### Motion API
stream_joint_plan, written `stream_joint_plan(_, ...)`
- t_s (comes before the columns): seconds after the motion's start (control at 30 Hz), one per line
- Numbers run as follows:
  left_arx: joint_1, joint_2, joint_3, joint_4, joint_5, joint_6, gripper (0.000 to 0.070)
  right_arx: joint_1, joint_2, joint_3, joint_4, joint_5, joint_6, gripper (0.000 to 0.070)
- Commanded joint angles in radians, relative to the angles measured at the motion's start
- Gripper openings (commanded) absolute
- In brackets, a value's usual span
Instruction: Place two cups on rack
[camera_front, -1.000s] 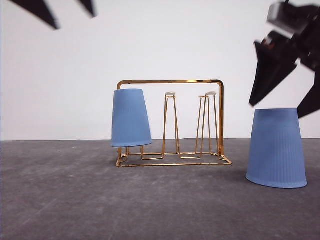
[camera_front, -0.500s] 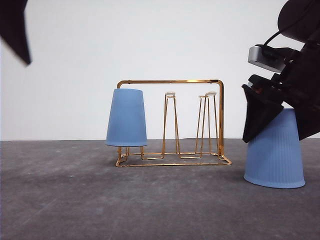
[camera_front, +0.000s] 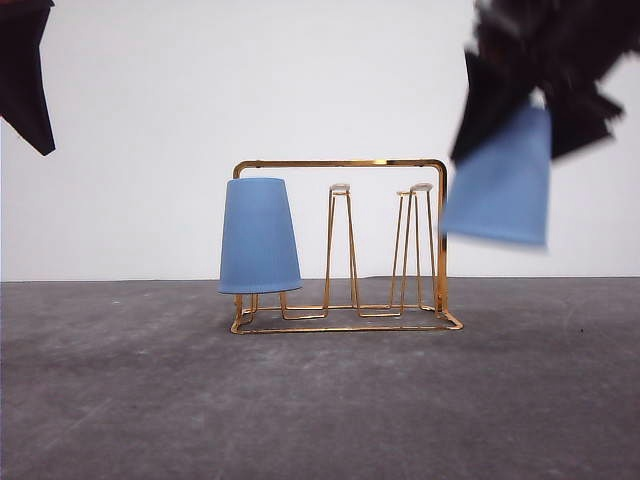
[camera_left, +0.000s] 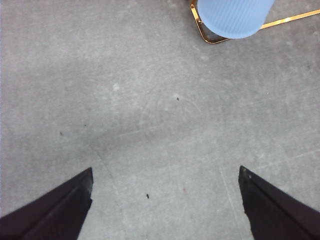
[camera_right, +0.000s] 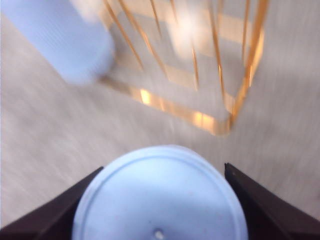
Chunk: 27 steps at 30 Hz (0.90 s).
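One cup (camera_front: 259, 236) sits upside down over a prong of the rack (camera_front: 345, 250), while the right gripper (camera_right: 159, 200), clamped on the second cup (camera_front: 500, 178), holds it high, likely to clear the prongs; the left gripper (camera_left: 165, 202) hangs spread apart.

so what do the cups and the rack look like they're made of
Cups: probably plastic, matte light blue with fine vertical ribbing and no glare. Rack: thin metal wire by the look, gold and polished, with bright reflections; its prong tips are pale.
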Motion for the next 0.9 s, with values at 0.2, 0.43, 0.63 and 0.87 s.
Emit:
stream_joint_plan(0.2, -0.004, 0.006, 0.011, 0.037, 0.002, -0.009, 0.0552, 0.027, 0.018, 0.107, 0.090, 0.005, -0.049, 0.0329)
stream_joint_plan(0.43, -0.004, 0.006, 0.011, 0.055, 0.002, -0.009, 0.0552, 0.025, 0.068, 0.107, 0.206, 0.057, -0.052, 0.0329)
stream_joint_plan(0.63, -0.004, 0.006, 0.011, 0.068, 0.002, -0.009, 0.0552, 0.025, 0.190, 0.107, 0.272, 0.062, -0.056, 0.0329)
stream_joint_plan(0.87, -0.004, 0.006, 0.011, 0.069, 0.002, -0.017, 0.0552, 0.025, 0.327, 0.107, 0.302, 0.085, -0.055, 0.0329)
